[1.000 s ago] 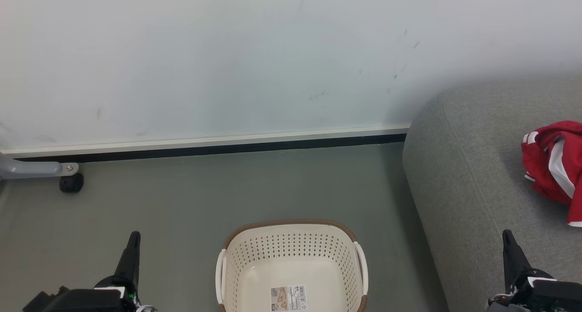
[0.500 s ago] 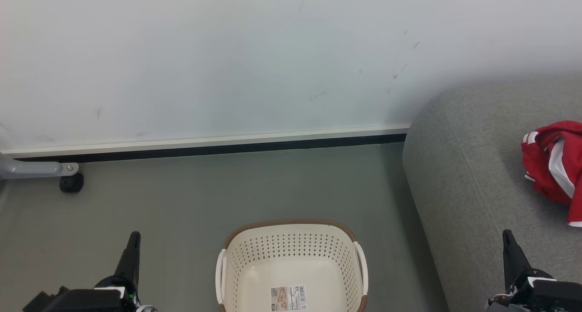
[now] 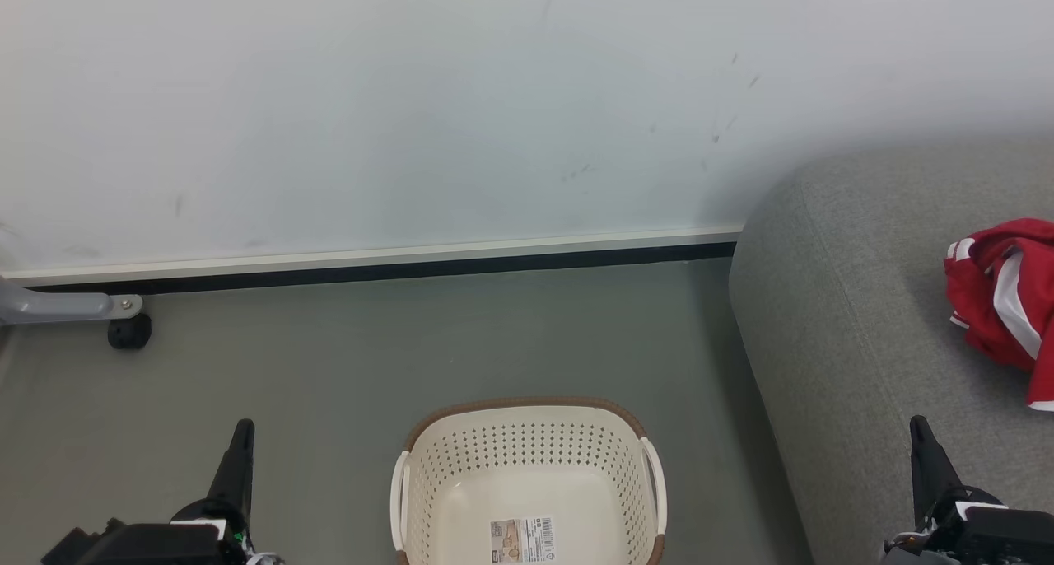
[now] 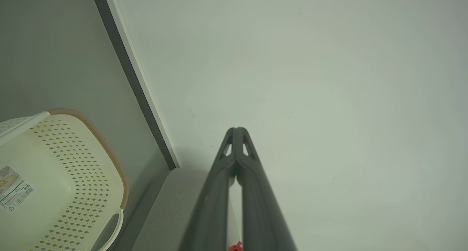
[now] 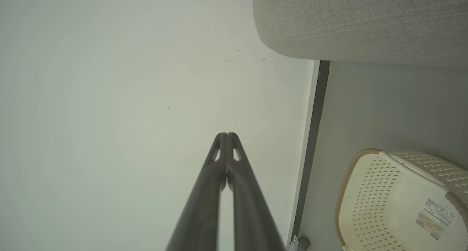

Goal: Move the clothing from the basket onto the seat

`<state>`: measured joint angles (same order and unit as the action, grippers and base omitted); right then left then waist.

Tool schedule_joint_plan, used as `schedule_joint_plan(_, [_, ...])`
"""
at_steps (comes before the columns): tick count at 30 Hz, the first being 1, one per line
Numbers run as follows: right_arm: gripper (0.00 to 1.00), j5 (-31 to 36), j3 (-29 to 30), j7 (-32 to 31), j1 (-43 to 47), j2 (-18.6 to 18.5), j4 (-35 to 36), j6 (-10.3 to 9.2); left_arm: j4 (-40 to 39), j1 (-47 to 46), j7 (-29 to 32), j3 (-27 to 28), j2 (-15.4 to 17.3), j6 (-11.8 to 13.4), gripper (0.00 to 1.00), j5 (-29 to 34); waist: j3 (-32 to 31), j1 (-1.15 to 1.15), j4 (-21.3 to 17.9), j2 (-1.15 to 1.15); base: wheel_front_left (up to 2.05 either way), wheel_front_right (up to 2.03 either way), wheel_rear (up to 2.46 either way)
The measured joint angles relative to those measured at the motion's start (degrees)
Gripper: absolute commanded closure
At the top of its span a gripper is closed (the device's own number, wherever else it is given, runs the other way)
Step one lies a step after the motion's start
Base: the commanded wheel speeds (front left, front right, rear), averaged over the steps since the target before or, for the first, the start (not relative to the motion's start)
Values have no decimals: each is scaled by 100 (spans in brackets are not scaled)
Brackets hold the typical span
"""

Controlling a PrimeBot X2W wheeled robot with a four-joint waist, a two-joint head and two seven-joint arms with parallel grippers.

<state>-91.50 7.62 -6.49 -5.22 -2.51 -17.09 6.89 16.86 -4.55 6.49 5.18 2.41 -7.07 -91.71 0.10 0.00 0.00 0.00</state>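
The clothing (image 3: 1000,301) lies bunched on the top surface of the seat (image 3: 856,318), well in from the rounded near corner. The right edge of the head view cuts it off, so its full extent cannot be confirmed. The basket (image 3: 527,402) stands on the floor (image 3: 494,334) just beside the seat's flank and apart from the garment. It holds nothing but the barcode label (image 3: 522,540) on its base. The left end effector (image 3: 241,437) sits low, to the left of the basket. In the left wrist view its fingers (image 4: 219,192) are pressed together at the tips with nothing between them. The right end effector (image 3: 921,433) sits low over the front of the seat, short of the garment, and its jaws likewise meet at the tips and grip nothing. Assessment: the transfer step appears to be done, with the garment placed and released, and the stage in hand is the close of the task. The next move calls for no further grasp. It requires only that both arms keep clear of the garment and the basket, and that the garment be confirmed to rest fully on the cushion.
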Motion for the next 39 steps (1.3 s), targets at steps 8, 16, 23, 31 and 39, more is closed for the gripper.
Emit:
schedule_joint_plan(8, [100, -1, 0, 0, 0, 0, 0, 0, -1, 0, 0, 0, 0, 0, 100, 0, 0, 0, 0, 0, 0, 0, 0])
schedule_joint_plan(16, [100, -1, 0, 0, 0, 0, 0, 1, -1, 0, 0, 0, 0, 0, 100, 0, 1, 0, 0, 0, 0, 0, 0])
schedule_joint_plan(23, [100, -1, 0, 0, 0, 0, 0, 1, -1, 0, 0, 0, 0, 0, 100, 0, 1, 0, 0, 0, 0, 0, 0])
schedule_joint_plan(31, [100, -1, 0, 0, 0, 0, 1, 1, -2, 0, 0, 0, 0, 0, 100, 0, 1, 0, 0, 0, 0, 0, 0])
schedule_joint_plan(39, [100, -1, 0, 0, 0, 0, 1, 1, -2, 0, 0, 0, 0, 0, 100, 0, 1, 0, 0, 0, 0, 0, 0])
